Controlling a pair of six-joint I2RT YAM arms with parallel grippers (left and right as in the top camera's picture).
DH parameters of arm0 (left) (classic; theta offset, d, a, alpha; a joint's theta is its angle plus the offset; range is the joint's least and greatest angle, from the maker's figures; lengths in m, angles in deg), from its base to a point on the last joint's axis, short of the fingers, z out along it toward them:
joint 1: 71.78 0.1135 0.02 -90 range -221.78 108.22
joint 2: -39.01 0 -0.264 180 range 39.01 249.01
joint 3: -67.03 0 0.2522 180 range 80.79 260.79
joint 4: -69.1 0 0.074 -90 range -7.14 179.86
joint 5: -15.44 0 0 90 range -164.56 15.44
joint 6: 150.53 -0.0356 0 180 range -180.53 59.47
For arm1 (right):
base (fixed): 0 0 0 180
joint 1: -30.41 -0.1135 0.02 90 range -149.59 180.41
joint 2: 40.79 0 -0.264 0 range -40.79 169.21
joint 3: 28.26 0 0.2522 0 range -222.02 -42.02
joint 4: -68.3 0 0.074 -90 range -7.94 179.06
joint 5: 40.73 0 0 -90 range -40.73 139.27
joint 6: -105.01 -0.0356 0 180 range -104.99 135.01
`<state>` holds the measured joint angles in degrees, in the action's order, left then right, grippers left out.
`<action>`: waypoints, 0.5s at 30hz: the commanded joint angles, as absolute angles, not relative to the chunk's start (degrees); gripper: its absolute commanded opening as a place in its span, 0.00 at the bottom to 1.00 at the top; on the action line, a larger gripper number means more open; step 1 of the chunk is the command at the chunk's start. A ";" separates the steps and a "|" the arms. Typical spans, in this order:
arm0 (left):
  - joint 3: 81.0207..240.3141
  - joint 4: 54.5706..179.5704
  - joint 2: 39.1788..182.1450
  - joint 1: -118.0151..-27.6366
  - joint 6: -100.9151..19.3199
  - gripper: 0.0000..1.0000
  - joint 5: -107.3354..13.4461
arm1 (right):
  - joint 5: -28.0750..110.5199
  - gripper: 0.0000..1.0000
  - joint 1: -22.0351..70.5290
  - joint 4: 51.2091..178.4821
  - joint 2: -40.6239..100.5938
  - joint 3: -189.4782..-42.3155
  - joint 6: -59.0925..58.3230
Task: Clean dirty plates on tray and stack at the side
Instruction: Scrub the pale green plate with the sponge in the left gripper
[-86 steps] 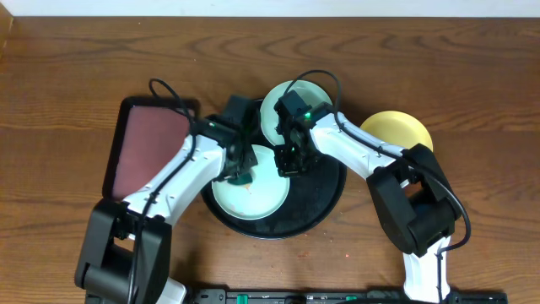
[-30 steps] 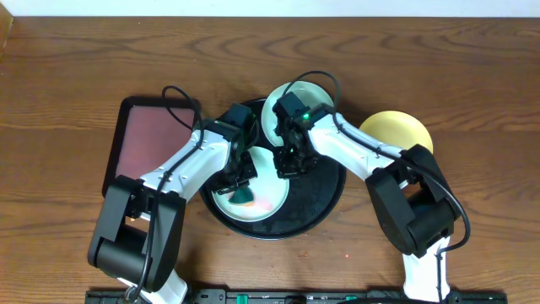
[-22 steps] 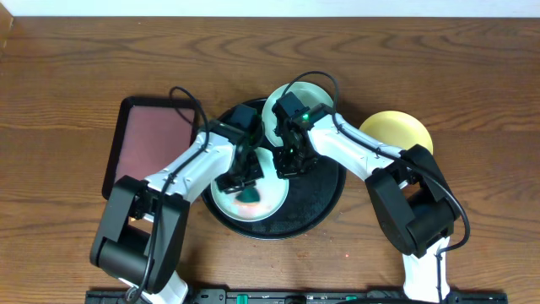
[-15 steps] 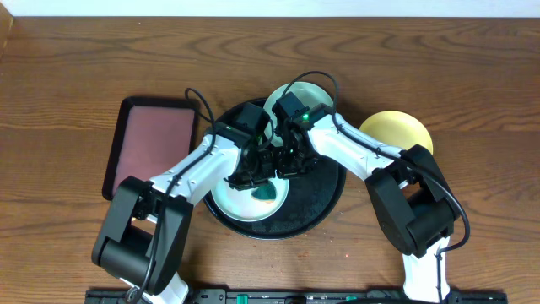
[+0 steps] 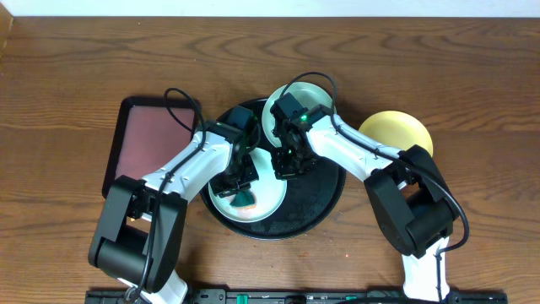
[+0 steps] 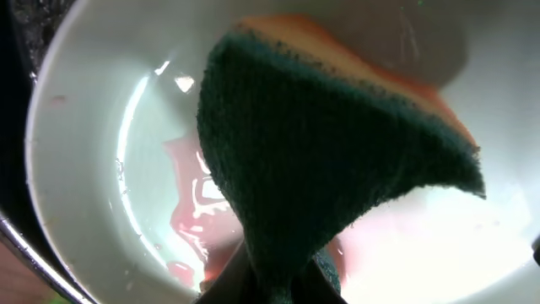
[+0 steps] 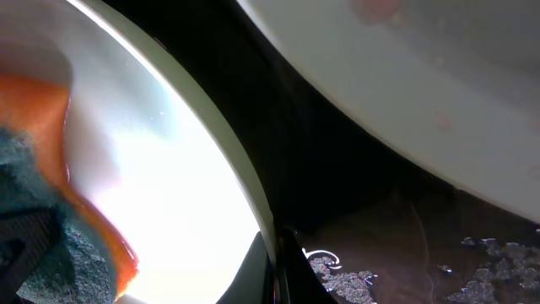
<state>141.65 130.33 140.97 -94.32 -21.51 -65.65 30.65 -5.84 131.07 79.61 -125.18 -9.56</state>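
A mint plate [image 5: 261, 201] with red smears lies in the front left of the round black tray [image 5: 316, 207]. My left gripper [image 5: 240, 187] is shut on a green and orange sponge [image 6: 337, 160] and presses it onto this plate [image 6: 93, 177], over a red smear [image 6: 198, 215]. My right gripper [image 5: 285, 165] is shut on the same plate's right rim [image 7: 240, 181]. A second mint plate [image 5: 299, 100] leans on the tray's back rim and shows in the right wrist view [image 7: 422, 101]. A pale yellow plate [image 5: 401, 131] lies on the table right of the tray.
A rectangular black-rimmed tray [image 5: 143, 143] with a reddish-brown inside lies left of the round tray. Wet foam patches [image 7: 346, 274] sit on the black tray floor. The wooden table [image 5: 101, 59] extends behind and to both sides.
My left gripper has swept the sponge back and forth across the mint plate, right toward the right gripper and then back left. The right gripper has held the plate's rim in place.
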 commanded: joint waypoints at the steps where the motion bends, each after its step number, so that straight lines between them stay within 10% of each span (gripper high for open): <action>1: 140.80 128.97 141.71 -93.71 -32.00 0.07 -59.32 | 31.88 0.01 -6.01 131.12 80.64 -125.15 -10.22; 8: 140.80 122.11 141.71 -93.69 -44.00 0.07 -44.39 | 31.88 0.01 -6.01 131.12 80.64 -125.15 -10.22; 15: 140.80 125.26 141.71 -93.69 -22.25 0.07 -68.58 | 31.88 0.01 -6.01 131.12 80.64 -125.15 -10.22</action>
<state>141.46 122.65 140.99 -93.80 -34.69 -55.05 30.65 -5.84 131.07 79.61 -125.18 -9.56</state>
